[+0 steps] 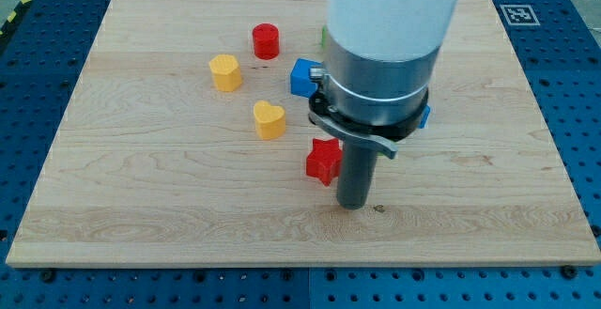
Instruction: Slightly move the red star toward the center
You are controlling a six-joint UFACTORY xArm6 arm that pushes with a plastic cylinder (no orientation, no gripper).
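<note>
The red star [322, 161] is lying flat on the wooden board [141, 215], a little below the board's middle, with bare wood stretching from it toward the view's bottom edge and toward the view's left. It is showing a solid red top with short blunt points, and its right side is sitting partly behind the rod. My tip [352, 205] is resting just right of the star and slightly below it, close against it; whether they are touching I cannot tell. There are no fingers here to open or close, only the rod. Up and left of the star a yellow heart [269, 120] is sitting, farther that way a yellow block [225, 72], and above it a red cylinder [266, 41]. A blue block [302, 77] is sitting above the star, half hidden by the arm.
</note>
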